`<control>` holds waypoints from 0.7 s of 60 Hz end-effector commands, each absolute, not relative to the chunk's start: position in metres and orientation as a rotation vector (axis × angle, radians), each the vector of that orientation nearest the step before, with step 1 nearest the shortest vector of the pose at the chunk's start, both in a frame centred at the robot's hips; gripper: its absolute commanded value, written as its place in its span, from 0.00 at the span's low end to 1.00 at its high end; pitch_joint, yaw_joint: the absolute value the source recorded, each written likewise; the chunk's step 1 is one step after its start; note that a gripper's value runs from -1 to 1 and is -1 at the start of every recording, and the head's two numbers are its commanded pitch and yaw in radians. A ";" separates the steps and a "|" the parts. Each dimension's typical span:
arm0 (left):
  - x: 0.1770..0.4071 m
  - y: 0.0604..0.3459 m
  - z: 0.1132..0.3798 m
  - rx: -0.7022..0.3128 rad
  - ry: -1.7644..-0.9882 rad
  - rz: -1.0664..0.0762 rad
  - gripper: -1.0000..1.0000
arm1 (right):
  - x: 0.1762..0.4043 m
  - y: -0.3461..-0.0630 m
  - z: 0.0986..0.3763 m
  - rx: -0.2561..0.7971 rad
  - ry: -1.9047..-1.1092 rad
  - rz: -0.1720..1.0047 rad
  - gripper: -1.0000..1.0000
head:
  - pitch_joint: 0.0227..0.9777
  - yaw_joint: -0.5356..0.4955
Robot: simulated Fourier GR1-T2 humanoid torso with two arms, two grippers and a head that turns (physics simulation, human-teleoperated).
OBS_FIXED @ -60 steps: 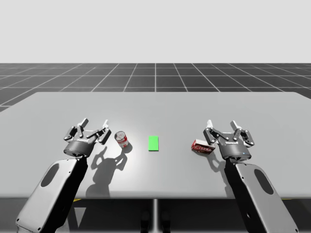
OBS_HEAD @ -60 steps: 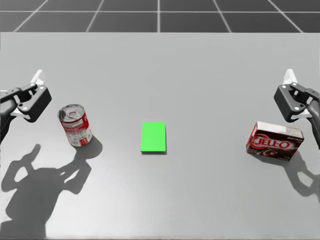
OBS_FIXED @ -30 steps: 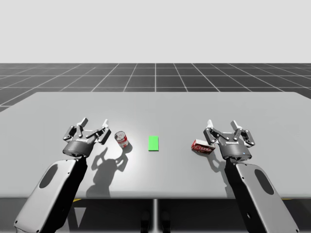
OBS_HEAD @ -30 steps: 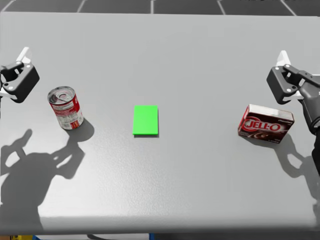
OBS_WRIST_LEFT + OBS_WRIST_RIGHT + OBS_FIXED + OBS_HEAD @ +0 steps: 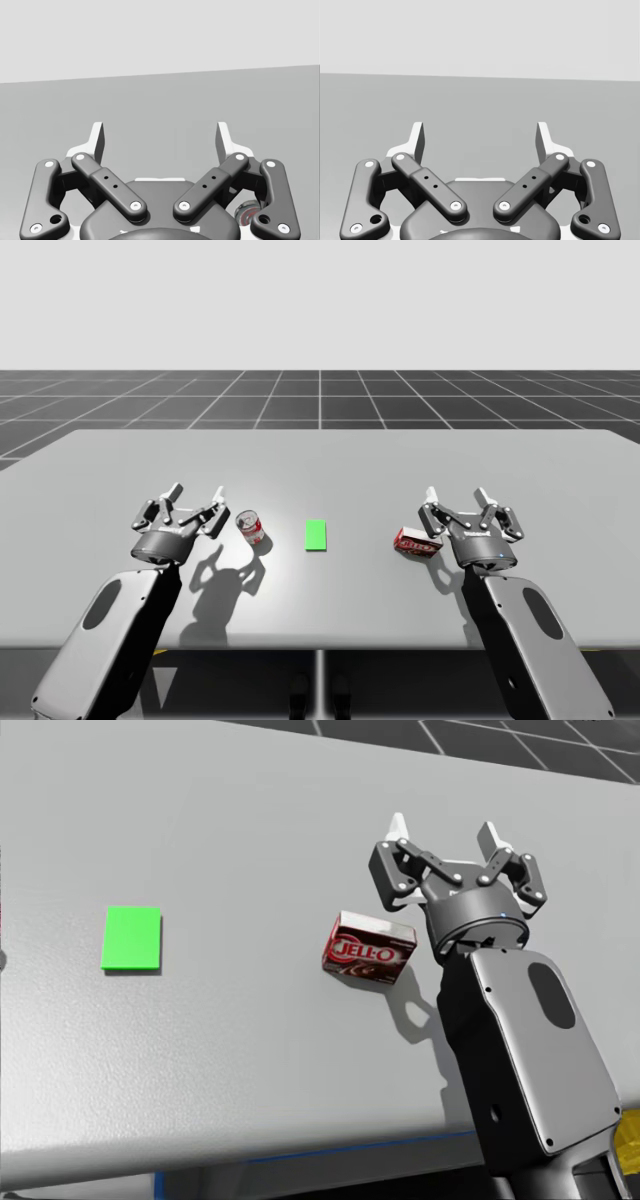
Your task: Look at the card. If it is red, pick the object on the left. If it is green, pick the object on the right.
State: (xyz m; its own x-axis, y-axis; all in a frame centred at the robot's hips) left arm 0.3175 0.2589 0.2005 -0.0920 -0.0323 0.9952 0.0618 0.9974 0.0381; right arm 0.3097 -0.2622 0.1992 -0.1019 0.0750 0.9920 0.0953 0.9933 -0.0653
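Observation:
A green card (image 5: 316, 535) lies flat at the table's middle, also seen in the head view (image 5: 131, 938). To its left stands a red and white can (image 5: 251, 528); to its right lies a dark red box (image 5: 416, 541). My left gripper (image 5: 190, 502) hovers open just left of the can, which peeks out beside its finger linkage (image 5: 248, 212). My right gripper (image 5: 465, 505) is open just right of the box and slightly behind it. In the head view the box (image 5: 368, 949) sits beside that open gripper (image 5: 442, 830). Both wrist views show spread fingers with nothing between them (image 5: 160, 137) (image 5: 480, 137).
The grey table (image 5: 330, 460) stretches far behind the objects. Its front edge (image 5: 250, 1145) runs close below the box and card in the head view. A dark gridded floor (image 5: 320, 400) lies beyond the table.
My head has turned right and downward, so the can has left the head view and my right arm now shows. Neither arm nor any object has visibly moved.

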 end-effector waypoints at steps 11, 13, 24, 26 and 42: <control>0.317 0.259 0.199 -0.016 -1.660 -0.073 0.00 | 0.301 -0.255 0.211 -0.100 -1.679 0.017 0.00 | 0.89 0.18; 0.317 0.260 0.200 -0.016 -1.660 -0.073 0.00 | 0.297 -0.252 0.215 -0.099 -1.688 0.025 0.00 | 0.88 0.18; 0.316 0.260 0.199 -0.016 -1.656 -0.067 0.00 | 0.268 -0.240 0.227 -0.062 -1.701 -0.002 0.00 | 0.87 0.18; 0.316 0.260 0.199 -0.016 -1.656 -0.067 0.00 | 0.261 -0.237 0.225 -0.103 -1.713 -0.020 0.00 | 0.87 0.18; 0.317 0.259 0.197 -0.018 -1.647 -0.072 0.00 | 0.201 -0.224 0.212 -0.098 -1.708 -0.120 0.00 | 0.87 0.17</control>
